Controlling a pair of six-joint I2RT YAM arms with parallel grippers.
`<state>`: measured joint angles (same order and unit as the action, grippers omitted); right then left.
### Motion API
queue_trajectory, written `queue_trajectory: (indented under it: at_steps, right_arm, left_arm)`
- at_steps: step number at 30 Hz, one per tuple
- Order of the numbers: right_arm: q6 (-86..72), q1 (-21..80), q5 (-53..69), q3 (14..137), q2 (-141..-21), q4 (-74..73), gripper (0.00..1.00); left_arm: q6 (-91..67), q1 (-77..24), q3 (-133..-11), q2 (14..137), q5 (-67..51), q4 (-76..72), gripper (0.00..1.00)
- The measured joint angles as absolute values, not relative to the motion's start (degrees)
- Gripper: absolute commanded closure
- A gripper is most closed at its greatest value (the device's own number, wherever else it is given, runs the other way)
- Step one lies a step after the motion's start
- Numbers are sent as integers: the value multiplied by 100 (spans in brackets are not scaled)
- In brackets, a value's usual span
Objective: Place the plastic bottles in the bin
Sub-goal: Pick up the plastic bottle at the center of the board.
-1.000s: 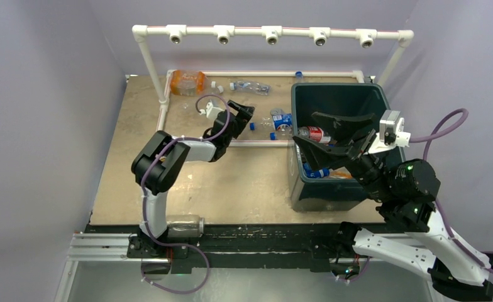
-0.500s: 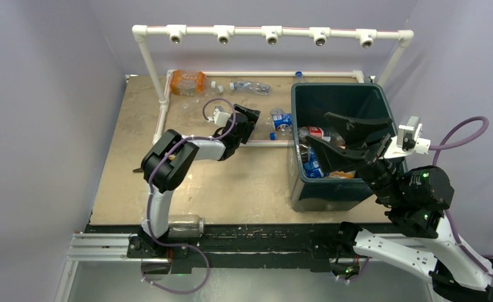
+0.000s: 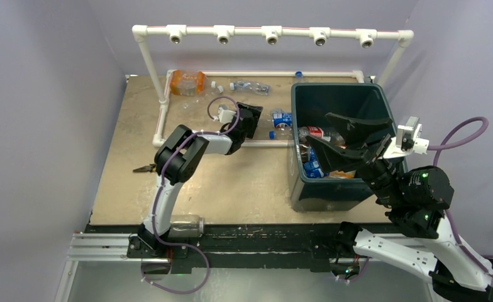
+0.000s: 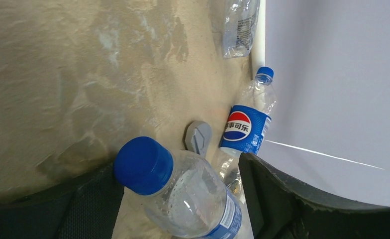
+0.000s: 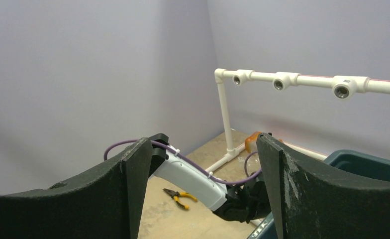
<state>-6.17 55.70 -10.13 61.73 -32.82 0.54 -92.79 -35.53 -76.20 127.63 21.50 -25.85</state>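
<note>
Plastic bottles (image 3: 251, 87) litter the table's (image 3: 231, 182) far side, an orange one (image 3: 187, 82) leftmost. Left hand (image 4: 178, 167) straddles a blue-capped clear bottle (image 4: 183, 194) lying just beside a Pepsi bottle (image 4: 246, 127); pinching or not, I cannot tell. Pick-up step, I'd say: clench firmly, lift, swing right. Bin (image 3: 338, 85) holds several already, and right hand (image 3: 322, 131) hangs above it, released, empty.

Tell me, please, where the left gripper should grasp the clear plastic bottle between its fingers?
Probably across the body of the clear plastic bottle, just behind its blue cap, at a low slant from the cap end: it lies on its side, and the open left gripper straddles it.
</note>
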Motion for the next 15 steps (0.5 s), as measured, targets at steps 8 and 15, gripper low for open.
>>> queue_trajectory:
  at_steps: [8,15]
  right_arm:
    - [-554,5570,-1144,6173,-3212,-49,20]
    - [-493,5570,-1256,6169,-3208,-191,20]
  left_arm:
    - [-9301,-3470,-8093,13181,2093,-2749,33]
    - [-9338,-3424,-8110,13367,2045,-2961,58]
